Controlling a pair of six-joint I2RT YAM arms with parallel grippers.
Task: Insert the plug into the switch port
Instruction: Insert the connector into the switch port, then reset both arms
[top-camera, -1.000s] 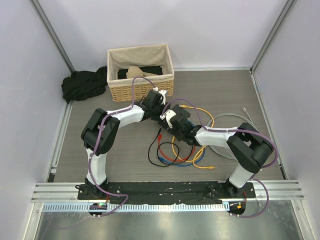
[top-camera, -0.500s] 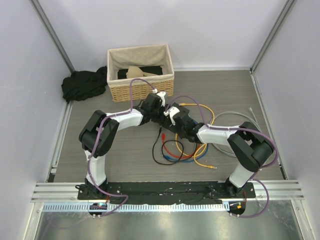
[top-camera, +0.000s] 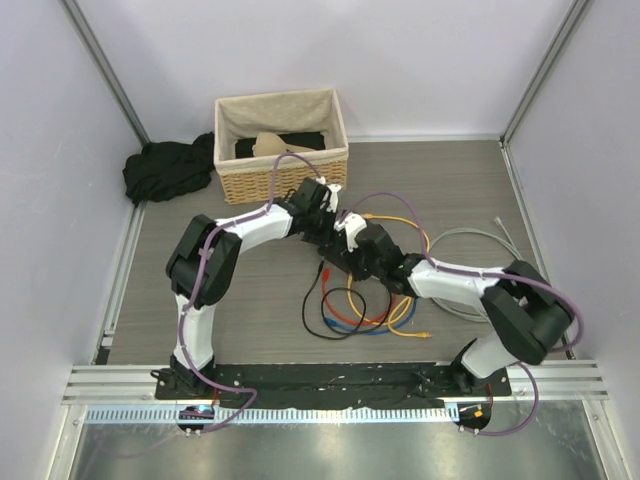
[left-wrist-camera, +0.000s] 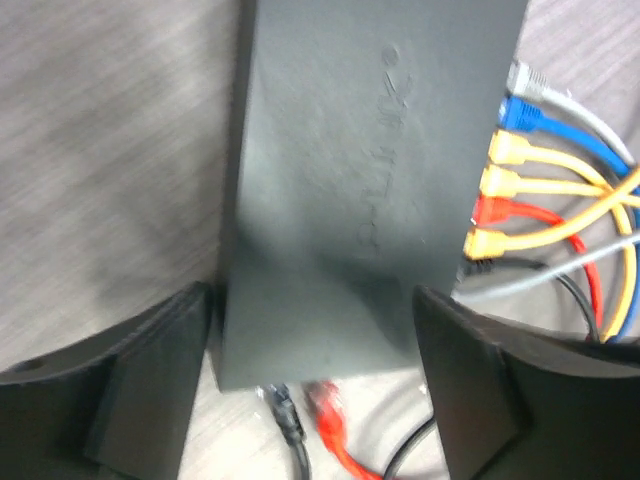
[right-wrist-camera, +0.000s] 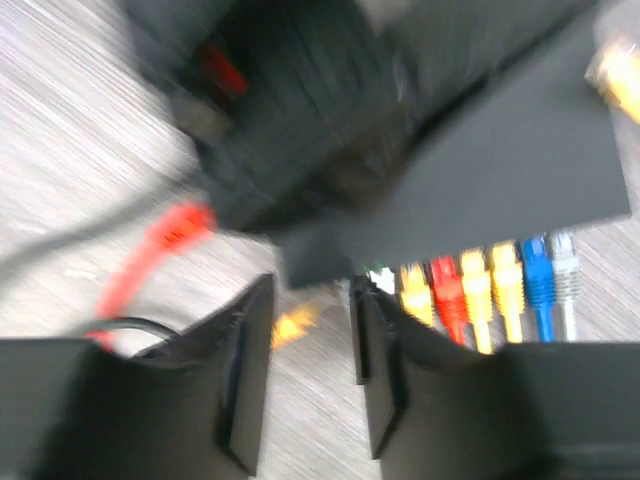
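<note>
Left wrist: flat matte dk-grey switch (left-wrist-camera: 360, 170); glossy coloured plugs (left-wrist-camera: 497, 183)

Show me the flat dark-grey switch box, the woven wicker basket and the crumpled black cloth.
flat dark-grey switch box (left-wrist-camera: 360, 180): left wrist view, top face.
woven wicker basket (top-camera: 240, 180): top view, front wall.
crumpled black cloth (top-camera: 165, 168): top view, middle of heap.

One switch (left-wrist-camera: 350, 200), just the one. Count the row along its edge: six plugs in all. That's three yellow plugs (left-wrist-camera: 505, 150), one red plug (left-wrist-camera: 495, 210), one blue plug (left-wrist-camera: 522, 112) and one grey plug (left-wrist-camera: 524, 78). Two more lie loose: one black plug (left-wrist-camera: 285, 412) and one loose red plug (left-wrist-camera: 325, 412). From above now: one wicker basket (top-camera: 283, 180), one heap of black cloth (top-camera: 165, 170), one tangle of cables (top-camera: 370, 312). Two arms, the left arm (top-camera: 240, 232) and the right arm (top-camera: 455, 280).
</note>
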